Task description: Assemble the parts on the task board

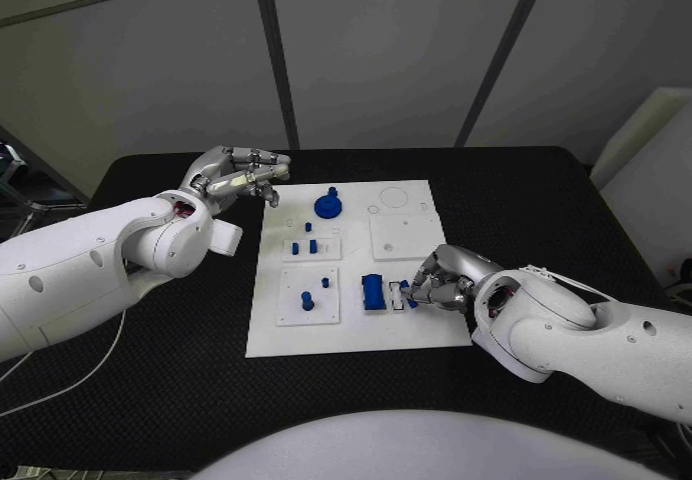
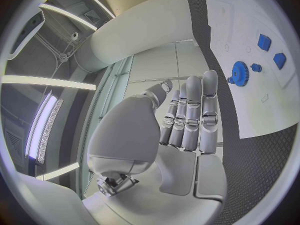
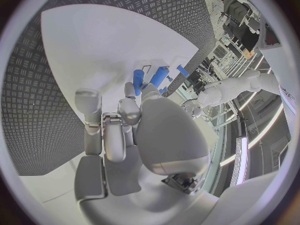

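Silver fingers of the right hand (image 1: 444,280) are curling down onto the task board (image 1: 418,338) at its right edge, their tips sitting at a small blue part (image 1: 407,294); whether they are actually pinching it, I cannot tell. Just beyond those fingertips a larger blue block (image 1: 374,291) is lying beside a white frame. Farther off, two short blue pegs (image 1: 313,297) are rising from a square recessed panel, and more small pegs (image 1: 304,243) are sitting in the next panel. A round blue gear (image 1: 329,206) is lying nearest the left hand (image 1: 238,176), which is hovering off the board's far-left corner, fingers loosely bent, grasping nothing.
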You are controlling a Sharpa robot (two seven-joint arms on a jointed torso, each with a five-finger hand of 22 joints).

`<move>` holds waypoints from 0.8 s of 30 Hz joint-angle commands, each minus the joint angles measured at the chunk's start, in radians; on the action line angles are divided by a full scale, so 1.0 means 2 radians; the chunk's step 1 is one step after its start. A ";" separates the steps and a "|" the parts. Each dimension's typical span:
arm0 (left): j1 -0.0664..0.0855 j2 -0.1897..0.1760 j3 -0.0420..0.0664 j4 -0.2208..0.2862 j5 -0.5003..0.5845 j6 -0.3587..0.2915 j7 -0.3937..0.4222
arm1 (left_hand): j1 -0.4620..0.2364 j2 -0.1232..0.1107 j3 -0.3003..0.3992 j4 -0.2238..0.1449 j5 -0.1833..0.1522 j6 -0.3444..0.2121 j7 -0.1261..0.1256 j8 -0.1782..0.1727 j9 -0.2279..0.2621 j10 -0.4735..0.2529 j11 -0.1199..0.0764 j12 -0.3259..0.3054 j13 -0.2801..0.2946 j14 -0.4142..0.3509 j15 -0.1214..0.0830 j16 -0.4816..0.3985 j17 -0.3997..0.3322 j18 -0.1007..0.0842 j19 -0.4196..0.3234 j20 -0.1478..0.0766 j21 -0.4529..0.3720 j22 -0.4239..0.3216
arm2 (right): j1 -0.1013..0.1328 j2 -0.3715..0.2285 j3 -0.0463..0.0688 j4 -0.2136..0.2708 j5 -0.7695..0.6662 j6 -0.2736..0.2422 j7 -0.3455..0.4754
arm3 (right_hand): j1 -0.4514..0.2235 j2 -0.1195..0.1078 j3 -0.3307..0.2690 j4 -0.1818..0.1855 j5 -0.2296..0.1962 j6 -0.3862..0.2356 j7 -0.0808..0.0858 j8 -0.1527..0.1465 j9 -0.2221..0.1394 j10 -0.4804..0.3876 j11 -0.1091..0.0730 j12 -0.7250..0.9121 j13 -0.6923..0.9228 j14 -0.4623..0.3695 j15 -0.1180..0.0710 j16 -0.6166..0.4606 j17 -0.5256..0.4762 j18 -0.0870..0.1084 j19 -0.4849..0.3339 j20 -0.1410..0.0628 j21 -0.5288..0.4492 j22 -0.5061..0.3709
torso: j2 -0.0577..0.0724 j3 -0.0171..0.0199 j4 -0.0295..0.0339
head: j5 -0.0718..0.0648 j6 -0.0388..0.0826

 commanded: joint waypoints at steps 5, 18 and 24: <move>0.001 0.001 0.000 0.001 0.001 0.004 0.001 | -0.002 0.004 0.000 0.002 0.003 -0.003 0.000 0.002 0.000 -0.004 0.001 0.003 0.000 -0.004 0.000 0.003 -0.001 -0.005 0.002 0.001 -0.002 -0.001 | 0.001 0.013 0.000 -0.010 0.026 0.021 0.009 | -0.010 -0.002 0.008 -0.001 0.002 0.007 -0.005 0.002 0.017 0.012 -0.009 0.001 0.006 0.047 -0.002 0.001 0.110 -0.007 0.001 0.001 0.000 0.000 | 0.000 0.0001 -0.0006 | 0.002 -0.001; 0.001 0.000 0.000 0.001 0.001 0.004 0.000 | -0.002 0.004 0.000 0.002 0.003 -0.003 0.000 0.002 0.000 -0.004 0.001 0.003 0.000 -0.004 0.000 0.003 -0.001 -0.005 0.002 0.001 -0.002 -0.001 | 0.001 0.023 0.000 -0.016 0.020 0.015 0.013 | -0.027 -0.006 0.013 -0.001 0.003 0.006 -0.005 0.003 0.020 0.012 -0.008 0.002 0.008 0.047 -0.002 0.001 0.110 -0.007 0.000 0.001 -0.001 -0.001 | 0.000 0.0004 -0.0008 | 0.004 -0.002; 0.001 0.000 0.000 0.000 0.001 0.005 0.000 | -0.001 0.005 0.001 0.002 0.003 -0.003 0.000 0.002 0.000 -0.005 0.001 0.004 0.000 -0.004 0.000 0.003 -0.001 -0.005 0.002 0.001 -0.003 -0.001 | 0.001 0.024 0.000 -0.019 0.019 0.016 0.014 | -0.060 -0.009 0.009 -0.001 0.025 0.006 -0.004 0.004 0.023 0.013 -0.007 0.004 0.010 0.047 -0.001 0.001 0.111 -0.007 0.001 0.002 0.000 0.001 | 0.000 0.0003 -0.0012 | 0.004 -0.002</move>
